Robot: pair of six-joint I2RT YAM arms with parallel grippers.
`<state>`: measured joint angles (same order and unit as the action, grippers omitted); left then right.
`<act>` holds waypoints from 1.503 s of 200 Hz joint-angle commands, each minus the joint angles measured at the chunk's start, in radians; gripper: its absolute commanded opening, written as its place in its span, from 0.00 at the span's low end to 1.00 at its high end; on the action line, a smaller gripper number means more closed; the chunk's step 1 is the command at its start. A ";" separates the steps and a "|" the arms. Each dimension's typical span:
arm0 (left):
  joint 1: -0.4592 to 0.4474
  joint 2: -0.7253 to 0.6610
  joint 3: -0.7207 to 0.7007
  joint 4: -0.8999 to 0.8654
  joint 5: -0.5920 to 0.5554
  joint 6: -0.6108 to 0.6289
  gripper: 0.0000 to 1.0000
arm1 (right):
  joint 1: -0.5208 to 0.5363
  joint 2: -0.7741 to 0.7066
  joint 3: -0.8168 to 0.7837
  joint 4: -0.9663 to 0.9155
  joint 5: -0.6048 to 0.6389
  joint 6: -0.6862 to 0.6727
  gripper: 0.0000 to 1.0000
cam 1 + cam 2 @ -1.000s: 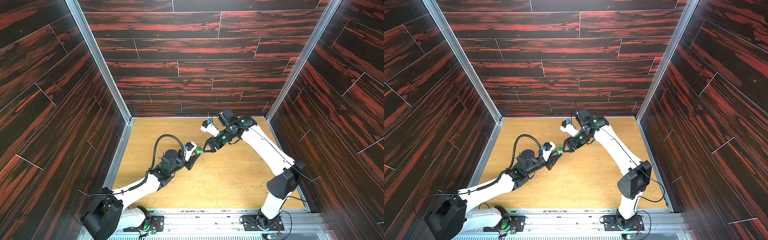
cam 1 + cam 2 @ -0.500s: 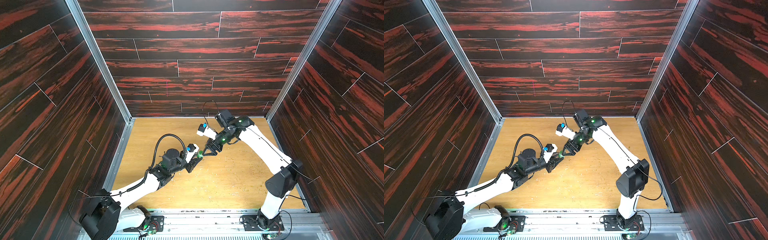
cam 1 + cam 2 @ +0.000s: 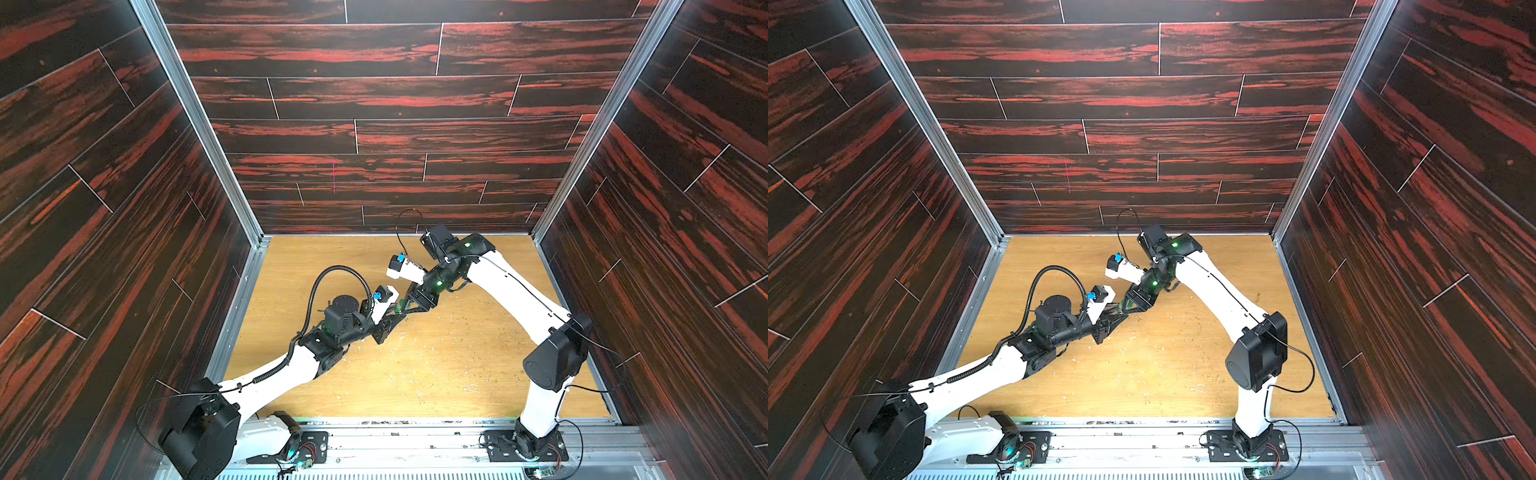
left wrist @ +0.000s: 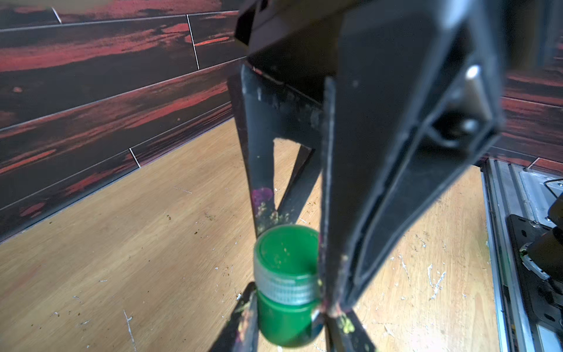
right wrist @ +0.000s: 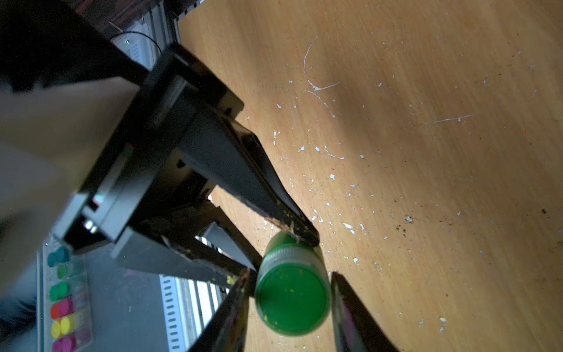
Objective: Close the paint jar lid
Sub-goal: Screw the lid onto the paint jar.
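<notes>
The paint jar (image 4: pixel 286 320), tiny and bright green, hangs above the wooden floor between the fingertips of my left gripper (image 4: pixel 289 326), which is shut on its body. The lid (image 4: pixel 286 259), a green cap with a ribbed pale rim, sits on top of the jar. My right gripper (image 5: pixel 289 275) meets the jar head-on, with its fingers (image 5: pixel 353 320) against either side of the lid (image 5: pixel 292 301), still closing on it. In both top views the two grippers meet tip to tip at mid-floor, with only a green speck of the jar (image 3: pixel 400 307) (image 3: pixel 1121 306) showing between them.
The wooden floor (image 3: pixel 436 365) is flecked with dried paint. Dark panelled walls close in the left, back and right. A metal rail (image 3: pixel 415 432) with both arm bases runs along the front. A strip of coloured paint pots (image 5: pixel 64 298) lies beyond the rail.
My right gripper has moved down and left onto the jar held by the left gripper, and its jaws have narrowed around the lid. The left gripper has stayed shut on the jar.
</notes>
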<state>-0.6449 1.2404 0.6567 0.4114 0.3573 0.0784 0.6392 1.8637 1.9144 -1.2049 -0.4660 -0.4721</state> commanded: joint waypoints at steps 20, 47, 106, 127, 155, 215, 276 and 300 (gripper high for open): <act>0.005 -0.014 0.042 0.010 -0.008 0.010 0.15 | 0.014 0.054 0.042 0.004 -0.023 0.063 0.33; 0.001 0.014 0.047 0.122 -0.135 0.018 0.15 | 0.024 0.107 0.086 0.017 -0.019 0.225 0.32; -0.074 0.171 0.121 0.369 -0.498 0.170 0.14 | 0.050 0.194 0.083 0.163 -0.034 0.786 0.31; -0.095 0.215 0.145 0.406 -0.556 0.201 0.14 | 0.063 0.241 0.142 0.151 -0.018 0.868 0.32; -0.101 0.224 0.132 0.429 -0.563 0.196 0.14 | 0.063 0.276 0.207 0.109 -0.012 0.906 0.36; -0.042 0.103 0.017 0.345 -0.464 0.080 0.14 | -0.012 0.120 0.148 0.121 0.016 0.844 0.71; 0.023 -0.004 0.003 0.114 -0.181 -0.017 0.14 | -0.080 0.040 0.205 -0.035 0.002 0.425 0.74; 0.040 -0.010 0.040 0.029 -0.052 -0.028 0.14 | -0.080 0.041 0.198 -0.071 -0.003 0.224 0.74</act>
<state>-0.6186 1.2606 0.6685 0.5518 0.1299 0.0795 0.5537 1.8969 2.1036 -1.1759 -0.4629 0.0154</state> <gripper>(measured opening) 0.364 0.738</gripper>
